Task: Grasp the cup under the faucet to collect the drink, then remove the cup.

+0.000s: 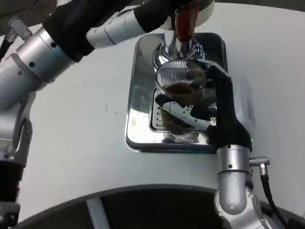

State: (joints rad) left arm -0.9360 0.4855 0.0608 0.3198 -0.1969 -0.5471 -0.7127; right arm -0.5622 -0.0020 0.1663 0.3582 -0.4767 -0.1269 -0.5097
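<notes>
From the head view, my right hand (pixel 190 114) wraps the ribbed cup (pixel 180 88) above the shiny tray (pixel 138 90) beneath the faucet (pixel 177 47), dark drink inside, while my left hand (pixel 190 12), grip unclear, reaches the far handle (pixel 185 21), so I'd stay level.

ribbed glass cup (pixel 180 81), upright under faucet (pixel 183 28)

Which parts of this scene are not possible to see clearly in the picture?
- Left hand, head view: cut off by the top edge; its hold on the tap handle cannot be told.
- Cup: lower part hidden by the right hand.
- Faucet outlet: hidden by its own body, so flow cannot be judged.
- Drip tray: near right corner hidden by the right forearm.
</notes>
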